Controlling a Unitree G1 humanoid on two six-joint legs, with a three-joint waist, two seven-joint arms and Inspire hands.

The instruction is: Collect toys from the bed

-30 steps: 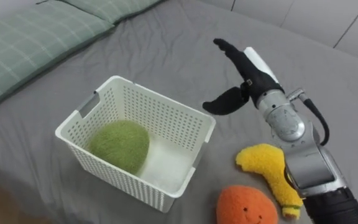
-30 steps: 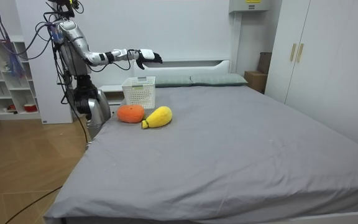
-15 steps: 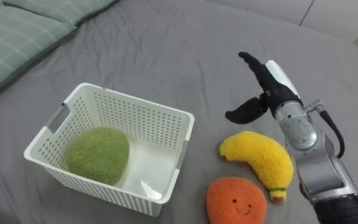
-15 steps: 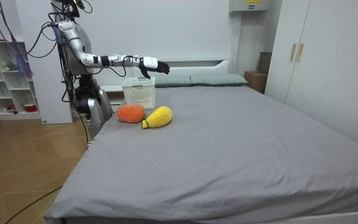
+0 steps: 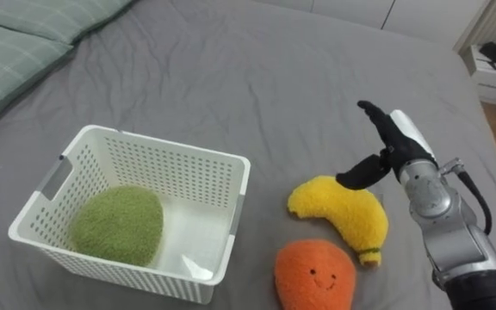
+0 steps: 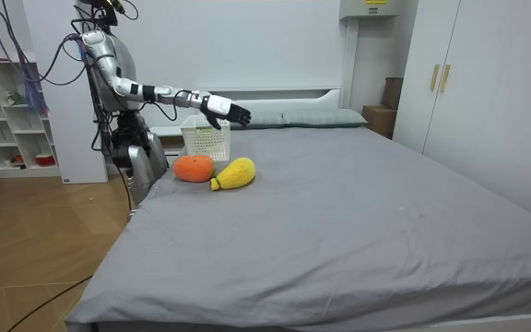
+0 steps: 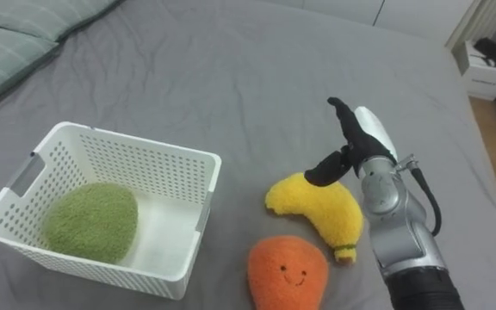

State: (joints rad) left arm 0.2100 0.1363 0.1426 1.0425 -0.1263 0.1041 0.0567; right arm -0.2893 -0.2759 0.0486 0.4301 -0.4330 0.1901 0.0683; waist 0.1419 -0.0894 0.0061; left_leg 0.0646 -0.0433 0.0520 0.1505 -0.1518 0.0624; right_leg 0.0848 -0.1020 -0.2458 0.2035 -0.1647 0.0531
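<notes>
A wide bed (image 6: 358, 221) under a smooth grey sheet takes up most of the room. The room view adds tall white wardrobe doors (image 6: 459, 83) far to the right of the basket and a white shelf unit (image 6: 7, 120) on a wooden floor (image 6: 35, 267) to its left. It also shows the robot standing at the bed's side next to the basket, one arm stretched out over the mattress.

The eye views look down on the white slatted basket (image 5: 158, 145) resting on the sheet. Green checked pillows (image 5: 15, 39) lie beyond it toward the top left, cut off by the edge. A white bedside cabinet (image 5: 494, 67) sits far off at the top right, also cut off.

Inside the basket, against its left wall, lies a round green plush toy (image 5: 117, 226), its lower part hidden behind the near wall. A yellow banana-shaped toy (image 5: 344, 215) lies on the sheet to the right of the basket. An orange round toy (image 5: 314, 275) with a stitched face sits just in front of the banana, partly cut by the bottom edge.

The right hand (image 5: 393, 145) is to the right of the basket, above the banana's far end. Its fingers are straight and the thumb spread, and it holds nothing. From above the thumb tip overlaps the banana. The room view shows the hand raised in the air about level with the basket's rim.
</notes>
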